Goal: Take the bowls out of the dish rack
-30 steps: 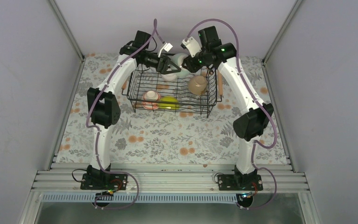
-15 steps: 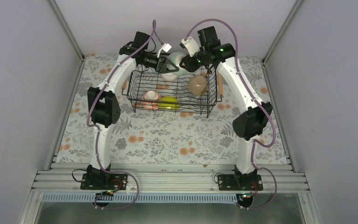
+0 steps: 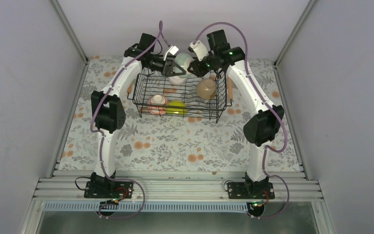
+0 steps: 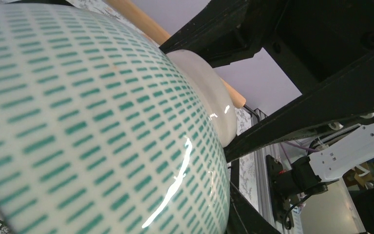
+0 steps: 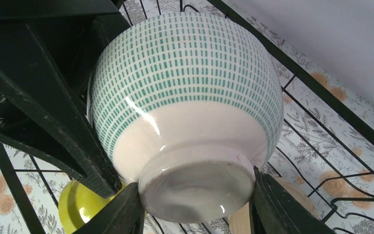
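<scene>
Clamped with the right gripper (image 5: 196,207) on the foot ring of the pale mint bowl (image 5: 185,83), fingers tight on both sides. Gripped too at its wall with the left gripper (image 3: 175,67), opposite. Below both: the dish rack (image 3: 136,97), with the yellow-green bowl (image 5: 78,209) and tan bowl (image 3: 207,88) inside.

Both arms arch forward, left claw (image 3: 177,68) and right claw (image 3: 192,67) clamped, facing.
</scene>
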Action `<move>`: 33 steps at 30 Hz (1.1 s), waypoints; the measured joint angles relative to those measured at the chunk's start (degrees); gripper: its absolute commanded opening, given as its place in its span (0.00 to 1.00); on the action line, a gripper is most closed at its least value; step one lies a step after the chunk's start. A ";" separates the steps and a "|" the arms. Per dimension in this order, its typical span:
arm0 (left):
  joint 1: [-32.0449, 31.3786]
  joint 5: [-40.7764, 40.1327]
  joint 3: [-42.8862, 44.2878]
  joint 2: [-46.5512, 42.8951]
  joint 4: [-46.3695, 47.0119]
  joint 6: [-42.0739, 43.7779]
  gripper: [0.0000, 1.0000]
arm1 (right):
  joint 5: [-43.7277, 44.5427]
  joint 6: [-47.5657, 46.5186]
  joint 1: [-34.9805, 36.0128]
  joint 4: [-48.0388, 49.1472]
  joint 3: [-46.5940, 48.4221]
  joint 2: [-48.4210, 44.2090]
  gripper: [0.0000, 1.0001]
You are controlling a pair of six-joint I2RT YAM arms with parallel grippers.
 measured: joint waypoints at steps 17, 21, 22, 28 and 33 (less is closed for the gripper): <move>-0.81 -4.70 -0.35 -4.02 -0.81 -0.66 0.03 | 2.86 -0.44 -0.07 3.23 -7.61 -7.48 0.74; -0.68 -8.28 -0.37 -6.58 -1.09 -0.59 0.02 | 4.76 -0.74 -0.07 3.54 -11.02 -14.14 0.76; -0.46 -8.92 -0.37 -7.17 -1.18 -0.59 0.02 | 5.18 -0.79 -0.07 3.74 -11.74 -16.02 0.77; 1.86 -13.86 3.45 -8.63 -5.44 0.68 0.02 | 7.65 -0.81 -0.07 4.46 -13.20 -22.69 0.80; 3.56 -25.11 9.84 -9.79 -10.97 3.04 0.02 | 9.73 -1.29 -0.07 4.55 -15.58 -25.86 0.80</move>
